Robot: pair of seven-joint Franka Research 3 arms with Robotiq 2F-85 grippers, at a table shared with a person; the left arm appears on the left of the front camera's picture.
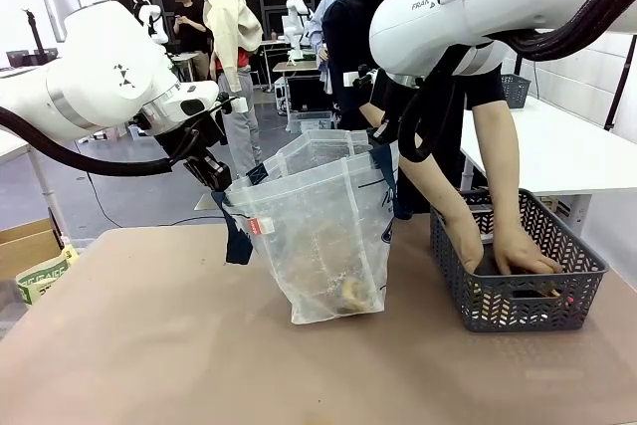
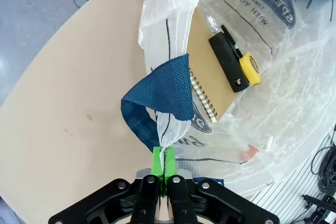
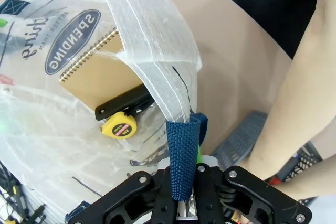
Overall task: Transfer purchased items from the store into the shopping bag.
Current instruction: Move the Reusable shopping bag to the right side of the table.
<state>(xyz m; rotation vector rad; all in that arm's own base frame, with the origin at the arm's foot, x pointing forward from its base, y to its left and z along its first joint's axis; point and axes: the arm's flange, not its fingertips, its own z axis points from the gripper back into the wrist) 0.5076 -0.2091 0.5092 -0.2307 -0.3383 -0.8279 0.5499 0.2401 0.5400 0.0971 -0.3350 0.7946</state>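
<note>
one bag [image 1: 318,236], one basket [image 1: 518,312], two grippers [image 2: 164,157] [image 3: 190,157], two hands [image 1: 526,254] [image 1: 466,242]

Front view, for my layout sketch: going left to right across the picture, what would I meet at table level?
cardboard box → robot's left hand → shopping bag → grey basket

Shopping bag [image 1: 318,236]: crinkled translucent plastic, glossy. Handle [image 2: 164,90]: navy woven cloth webbing. Basket [image 1: 518,304]: matt grey openwork plastic. Tabletop [image 1: 129,345]: smooth, matt brown.

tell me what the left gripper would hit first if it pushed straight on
Probably the navy handle folded just ahead of the left gripper, which pinches the bag rim; depth unclear beyond.
</note>
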